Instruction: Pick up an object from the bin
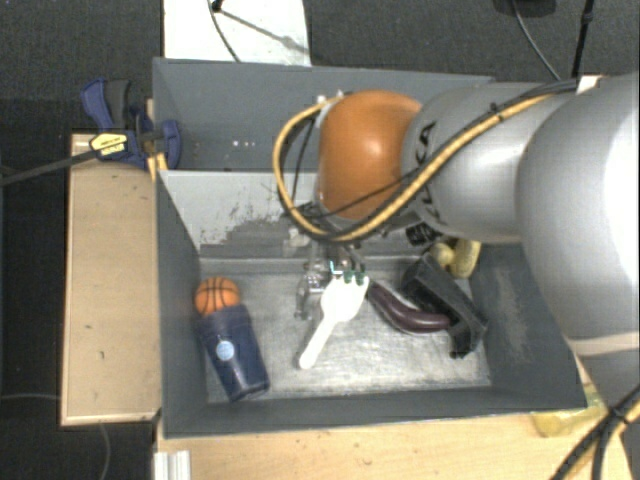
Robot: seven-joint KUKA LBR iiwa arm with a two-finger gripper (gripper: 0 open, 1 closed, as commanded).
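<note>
Metal pincer [338, 274], low in the middle of the grey bin [182, 298] under the orange wrist cover [362, 153], sits right at the broad head of a white plastic utensil [328, 323]; whether it is open or closed cannot be told. That utensil lies flat on the floor, long axis diagonal, head toward the upper right, handle pointing lower left. Just right lies a dark purple aubergine-shaped toy [403, 315]. Well left, an orange ball [217, 295] sits just above a blue bottle [233, 356].
</note>
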